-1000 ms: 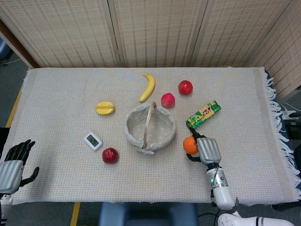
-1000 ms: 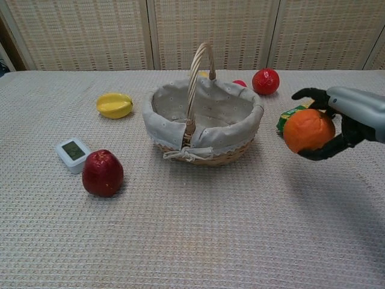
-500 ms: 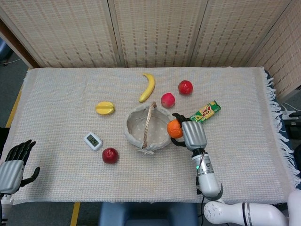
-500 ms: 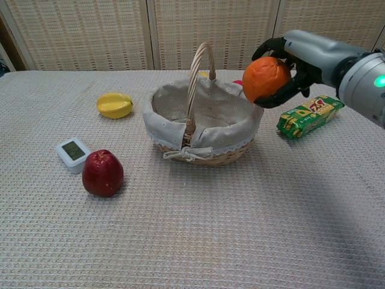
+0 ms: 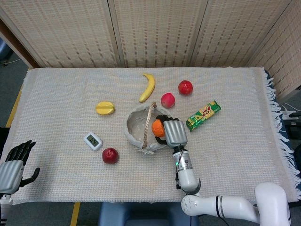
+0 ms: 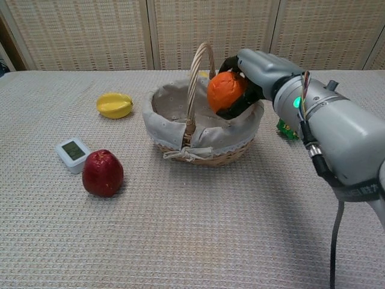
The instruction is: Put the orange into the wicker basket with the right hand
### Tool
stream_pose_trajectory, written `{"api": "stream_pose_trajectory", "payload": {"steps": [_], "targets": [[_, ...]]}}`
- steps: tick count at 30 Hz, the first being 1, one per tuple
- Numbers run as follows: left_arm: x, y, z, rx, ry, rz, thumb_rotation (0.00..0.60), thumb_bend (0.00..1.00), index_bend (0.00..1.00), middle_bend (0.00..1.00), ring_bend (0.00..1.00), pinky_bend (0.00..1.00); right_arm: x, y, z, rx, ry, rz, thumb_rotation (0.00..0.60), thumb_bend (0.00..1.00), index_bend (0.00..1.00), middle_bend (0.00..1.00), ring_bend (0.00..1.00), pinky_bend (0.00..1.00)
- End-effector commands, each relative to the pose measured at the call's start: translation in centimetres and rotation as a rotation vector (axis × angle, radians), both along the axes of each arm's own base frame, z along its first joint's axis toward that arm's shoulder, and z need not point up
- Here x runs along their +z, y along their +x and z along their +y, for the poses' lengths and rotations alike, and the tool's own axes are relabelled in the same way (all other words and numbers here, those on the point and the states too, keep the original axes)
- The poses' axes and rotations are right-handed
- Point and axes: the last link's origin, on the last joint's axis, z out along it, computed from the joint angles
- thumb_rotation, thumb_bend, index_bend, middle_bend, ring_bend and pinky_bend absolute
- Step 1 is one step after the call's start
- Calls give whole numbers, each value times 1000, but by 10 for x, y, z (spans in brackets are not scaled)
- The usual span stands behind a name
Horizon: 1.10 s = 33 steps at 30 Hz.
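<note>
My right hand (image 5: 172, 131) (image 6: 252, 69) grips the orange (image 5: 158, 128) (image 6: 225, 91) and holds it over the right half of the wicker basket (image 5: 136, 129) (image 6: 180, 129), just right of its upright handle. The orange hangs above the cloth lining, inside the rim's outline. My left hand (image 5: 13, 162) hovers open over the near left corner of the table, far from the basket; the chest view does not show it.
Around the basket lie a banana (image 5: 148, 87), a yellow star fruit (image 5: 105, 108) (image 6: 114, 105), a pink apple (image 5: 168, 100), two red apples (image 5: 185, 87) (image 5: 110, 155) (image 6: 102, 173), a small white timer (image 5: 93, 141) (image 6: 73, 155) and a green snack pack (image 5: 203, 114).
My right hand carried the orange up off the table at the right and leftward, until it came over the basket. The left hand has not moved.
</note>
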Motion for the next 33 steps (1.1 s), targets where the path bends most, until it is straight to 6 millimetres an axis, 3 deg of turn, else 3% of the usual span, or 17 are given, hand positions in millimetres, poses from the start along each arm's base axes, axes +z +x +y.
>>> {"api": "stream_pose_trajectory", "payload": {"steps": [1,4,12,18,25,33], "targets": [[0,1,0,-5,-3,2,600,378,0,0,0,67,3,-3,1,3,0,-2,600,159,1,73,32,187],[-1,1,0,-8,-4,5,600,377,0,0,0,67,7,-5,1,2,-2,-10,600,122,0,5,0,154],[-1,1,0,-5,-1,6,600,379,0,0,0,67,18,-6,1,-2,-11,-39,600,105,0,0,0,143],[0,0,-1,-1,1,8,600,379,0,0,0,67,48,-17,22,34,-3,-63,600,105,0,0,0,114],[0,0,-2,-6,0,19,600,379,0,0,0,67,111,-80,84,-5,102,63,600,104,0,0,0,88],[-2,2,-2,-18,8,46,600,378,0,0,0,67,152,-169,154,-2,29,236,600,105,0,0,0,78]]}}
